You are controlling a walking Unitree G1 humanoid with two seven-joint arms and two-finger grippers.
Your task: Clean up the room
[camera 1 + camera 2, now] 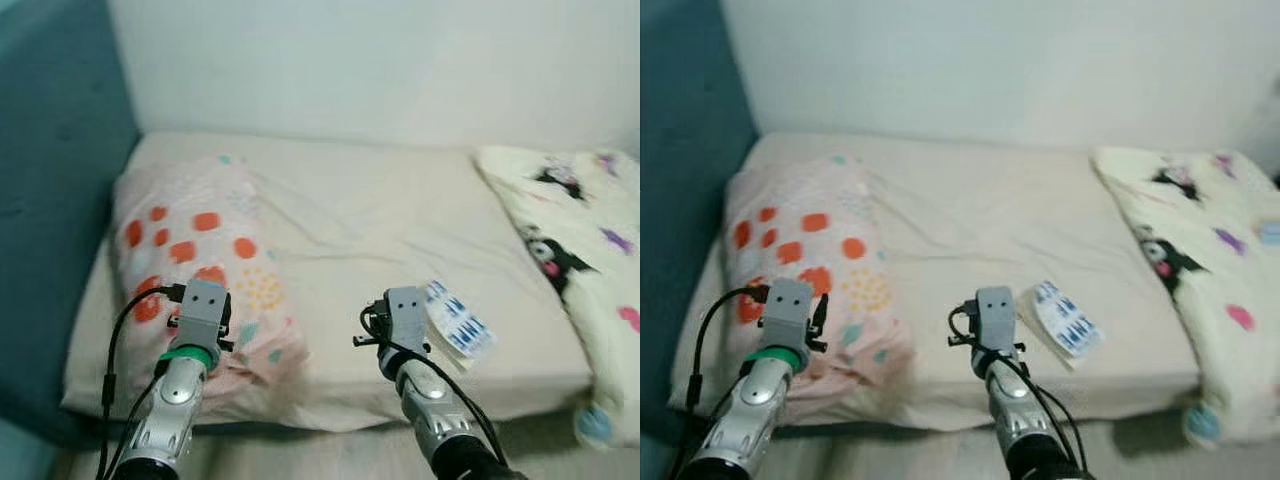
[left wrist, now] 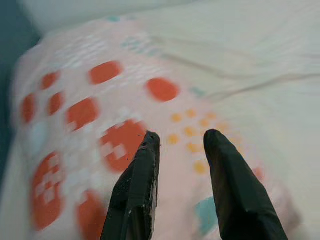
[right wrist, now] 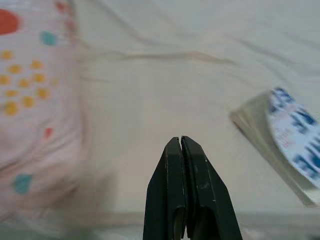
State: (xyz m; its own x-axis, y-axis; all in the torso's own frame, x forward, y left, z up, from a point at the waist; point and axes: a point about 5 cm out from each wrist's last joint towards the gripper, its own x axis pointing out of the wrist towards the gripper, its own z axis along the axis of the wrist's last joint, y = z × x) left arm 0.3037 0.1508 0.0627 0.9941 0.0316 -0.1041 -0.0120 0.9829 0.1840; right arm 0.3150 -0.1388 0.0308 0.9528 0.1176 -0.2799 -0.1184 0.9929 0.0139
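Robot's standing at the long edge of a bed (image 1: 350,230) with a cream sheet, both arms held out over the near side. The left end effector (image 2: 182,142) hangs over a pink pillow (image 1: 200,270) with orange spots, fingers parted with a clear gap between them, nothing in them. That pillow sits at the left end of the bed, right up by the teal headboard (image 1: 50,200), and its near end comes close to the mattress edge.

The right end effector (image 3: 180,142) has its fingers pressed together, empty, above bare sheet near the front edge. Just beside it, on the right, there's a flat white packet (image 1: 458,322) with blue print lying near the front edge, not touching the fingers.

On the far right, a cream blanket (image 1: 575,250) with cartoon characters droops over the corner of the bed. A white wall (image 1: 380,70) runs along the far side. The widest open stretch is the middle of the sheet, between the pillow and the blanket.
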